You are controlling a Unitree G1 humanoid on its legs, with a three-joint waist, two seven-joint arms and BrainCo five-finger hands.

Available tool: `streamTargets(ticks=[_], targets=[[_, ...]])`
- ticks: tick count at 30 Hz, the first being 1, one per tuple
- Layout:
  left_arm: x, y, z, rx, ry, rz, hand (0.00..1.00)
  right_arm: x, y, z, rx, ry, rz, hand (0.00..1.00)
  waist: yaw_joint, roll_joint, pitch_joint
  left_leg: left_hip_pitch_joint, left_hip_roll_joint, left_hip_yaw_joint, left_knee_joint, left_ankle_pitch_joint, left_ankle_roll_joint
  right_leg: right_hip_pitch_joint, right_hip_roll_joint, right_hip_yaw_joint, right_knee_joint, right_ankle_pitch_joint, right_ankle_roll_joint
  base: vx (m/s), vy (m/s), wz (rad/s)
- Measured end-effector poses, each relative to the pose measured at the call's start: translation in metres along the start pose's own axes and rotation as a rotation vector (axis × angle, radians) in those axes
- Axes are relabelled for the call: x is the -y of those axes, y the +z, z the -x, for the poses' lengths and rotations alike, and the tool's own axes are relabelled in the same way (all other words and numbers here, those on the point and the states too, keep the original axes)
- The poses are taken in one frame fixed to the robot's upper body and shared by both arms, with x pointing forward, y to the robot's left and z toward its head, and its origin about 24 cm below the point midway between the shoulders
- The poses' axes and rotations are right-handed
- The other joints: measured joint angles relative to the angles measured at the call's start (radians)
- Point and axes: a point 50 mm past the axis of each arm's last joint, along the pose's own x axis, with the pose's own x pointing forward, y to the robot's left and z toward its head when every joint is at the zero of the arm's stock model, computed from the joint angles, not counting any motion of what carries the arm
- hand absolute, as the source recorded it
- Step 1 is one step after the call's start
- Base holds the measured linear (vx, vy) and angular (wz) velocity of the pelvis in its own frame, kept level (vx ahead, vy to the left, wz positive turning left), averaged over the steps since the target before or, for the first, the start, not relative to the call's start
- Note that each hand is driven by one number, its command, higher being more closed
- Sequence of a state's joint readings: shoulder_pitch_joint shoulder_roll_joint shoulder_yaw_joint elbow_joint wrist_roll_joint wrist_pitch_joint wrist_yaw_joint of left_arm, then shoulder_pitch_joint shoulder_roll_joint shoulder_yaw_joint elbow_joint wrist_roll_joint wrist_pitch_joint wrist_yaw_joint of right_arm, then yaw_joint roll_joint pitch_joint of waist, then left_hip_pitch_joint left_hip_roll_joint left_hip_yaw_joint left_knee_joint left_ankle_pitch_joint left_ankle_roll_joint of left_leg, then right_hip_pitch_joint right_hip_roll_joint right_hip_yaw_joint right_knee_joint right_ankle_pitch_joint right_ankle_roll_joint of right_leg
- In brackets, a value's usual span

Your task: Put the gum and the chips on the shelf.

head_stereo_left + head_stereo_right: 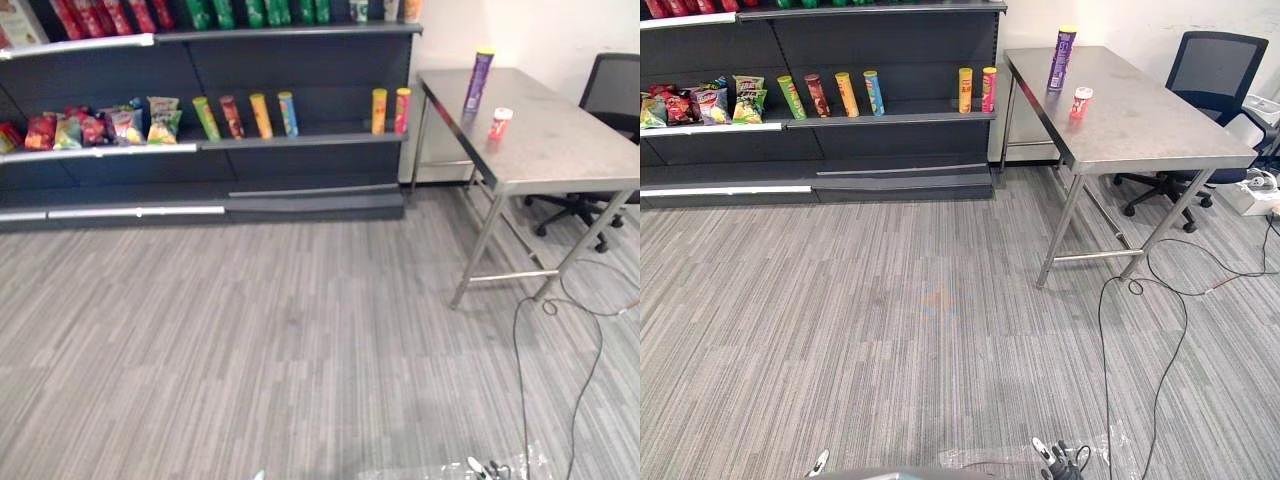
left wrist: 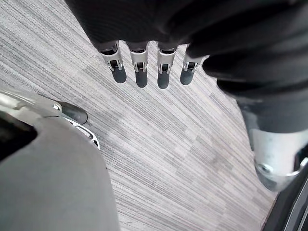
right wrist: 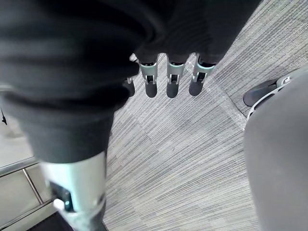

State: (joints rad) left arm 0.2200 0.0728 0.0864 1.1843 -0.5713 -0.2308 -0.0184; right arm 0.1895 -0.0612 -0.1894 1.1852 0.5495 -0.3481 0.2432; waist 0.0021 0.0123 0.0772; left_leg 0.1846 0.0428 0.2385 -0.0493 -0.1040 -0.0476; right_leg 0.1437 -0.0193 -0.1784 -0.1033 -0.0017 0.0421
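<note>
**Steel table**: two items stand on its top.
- The chips, a tall purple can with a yellow lid, stand upright at the table's far end.
- The gum, a small red and white tub, sits on the table a little nearer than the can and apart from it.
- Neither item is held.

**Shelf**: stands left of the table, with its end close to the table's far corner.
- Middle board, end nearest the table: two upright cans, one yellow and one red.
- Middle board, farther from the table: a row of four cans, green, brown, orange and blue.
- Middle board, farthest from the table: snack bags.
- Upper board: red and green cans in a row.

**Office chair**: at the table's side away from the shelf.

**Left hand**: fingers released and straight, nothing in them, over the carpet floor well short of the table.

**Right hand**: fingers likewise slack and empty, over the same carpet.
</note>
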Motion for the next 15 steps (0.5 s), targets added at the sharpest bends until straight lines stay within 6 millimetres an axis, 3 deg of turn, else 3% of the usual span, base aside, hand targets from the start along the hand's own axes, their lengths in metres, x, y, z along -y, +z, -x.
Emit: streamTargets(ticks=[15], targets=[[-0.0005,-0.0012,0.0005,0.002,0.004,0.005,0.00,-0.0004,-0.0001,0.0000,0.000,0.005,-0.001,0.00,0.003,-0.001,0.001,0.009,0.008,0.017,-0.009,0.000,0.001,0.000,0.008,0.007,-0.001,0.000,0.000,-0.03,-0.024,-0.03]])
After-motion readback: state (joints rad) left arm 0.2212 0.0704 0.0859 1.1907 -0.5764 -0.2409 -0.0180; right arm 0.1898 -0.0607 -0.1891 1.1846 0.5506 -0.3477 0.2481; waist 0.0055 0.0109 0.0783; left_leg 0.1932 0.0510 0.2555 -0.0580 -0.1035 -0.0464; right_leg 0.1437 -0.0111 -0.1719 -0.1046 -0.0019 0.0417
